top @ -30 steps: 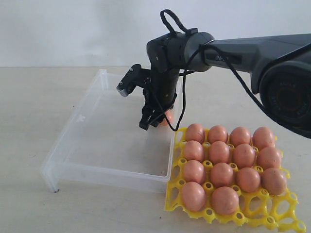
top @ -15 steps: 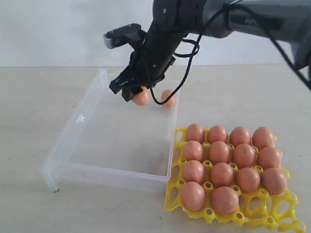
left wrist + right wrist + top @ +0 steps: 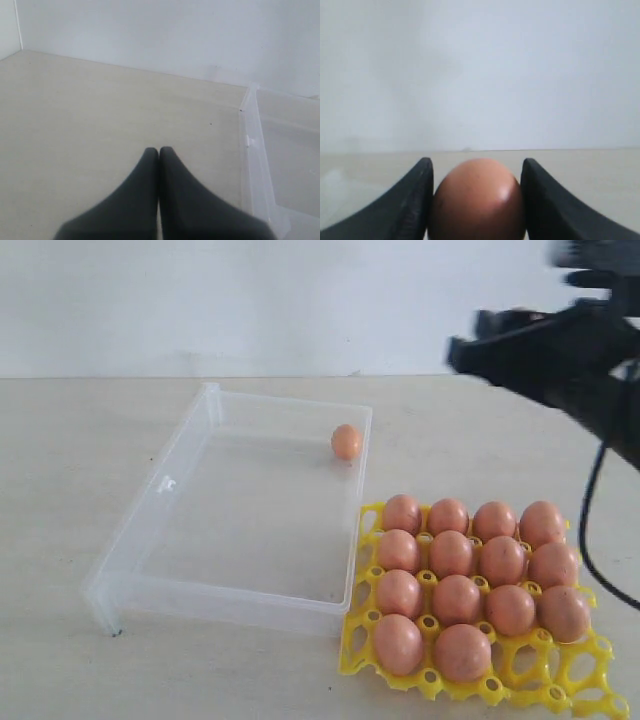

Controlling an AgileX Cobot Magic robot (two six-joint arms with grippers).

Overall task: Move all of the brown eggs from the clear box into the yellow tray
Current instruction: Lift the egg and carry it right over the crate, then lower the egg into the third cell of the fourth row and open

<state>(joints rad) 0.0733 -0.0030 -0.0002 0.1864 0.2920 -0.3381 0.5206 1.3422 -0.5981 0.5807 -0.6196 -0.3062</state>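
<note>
I've got right fingers (image 3: 415, 200) clamped on a brown egg (image 3: 477, 200), sitting between them. Left fingers (image 3: 147, 175) pressed together, empty, clear box (image 3: 248, 145) just beside them. Another egg (image 3: 346, 441) lies in that box.

The exterior view stands off the bench (image 3: 60, 490), raised a little and tilted down, facing a pale wall (image 3: 250, 300). It takes in both the clear box (image 3: 160, 480) and the yellow tray (image 3: 575, 685) at middle range. The left wrist view sits just behind the closed left gripper (image 3: 159, 150), low over the bench, looking along it toward the wall — it shares 1 long side wall of the clear box with the exterior view. The right wrist view looks about level along the right gripper (image 3: 476, 162), very near the brown egg (image 3: 477, 200) it holds; with the other 2 views it shares only bench and wall.
</note>
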